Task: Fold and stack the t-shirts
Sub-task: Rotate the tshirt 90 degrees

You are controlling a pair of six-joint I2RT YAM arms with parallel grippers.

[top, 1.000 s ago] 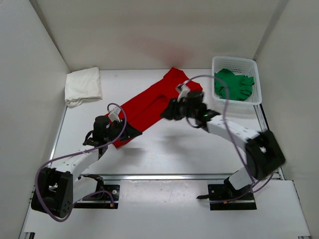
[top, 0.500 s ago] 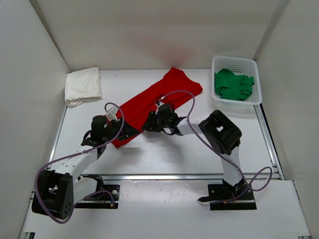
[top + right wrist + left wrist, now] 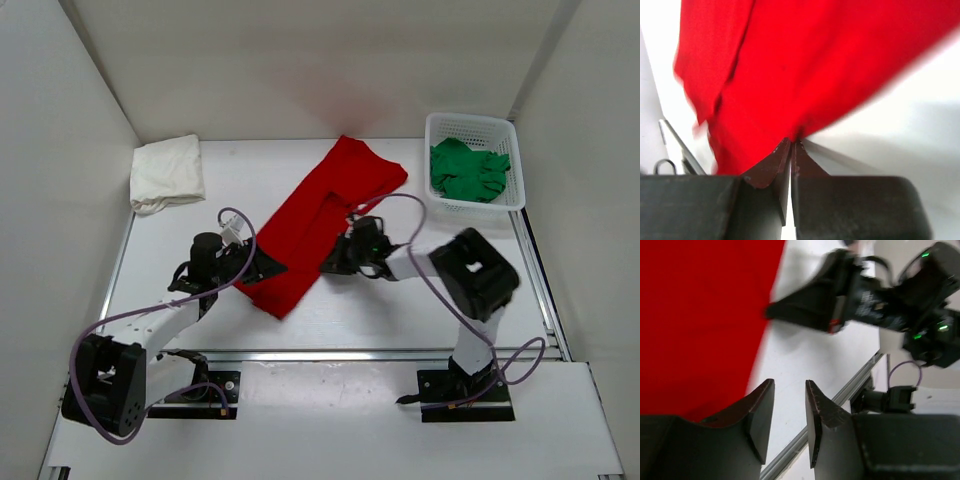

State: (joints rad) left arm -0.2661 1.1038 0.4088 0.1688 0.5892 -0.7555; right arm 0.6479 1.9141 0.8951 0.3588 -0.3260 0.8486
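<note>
Up close, the right claw [image 3: 791,143] is pinched shut on the edge of the red t-shirt [image 3: 815,60], and the left claw [image 3: 789,384] sits a little open at that shirt's edge, holding nothing — only the top view shows the white t-shirt [image 3: 167,172] far back left and the green t-shirt [image 3: 468,168] in the basket [image 3: 470,122].

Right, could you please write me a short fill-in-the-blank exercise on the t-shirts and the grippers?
The bright green cloth t-shirt lies inside the white plastic mesh ___.
The folded white cloth t-shirt sits in the far ___ corner of the table.
The right gripper pinches the edge of the bright red cloth t-shirt, while the left gripper stands ___.
Missing words: basket; left; open.
</note>
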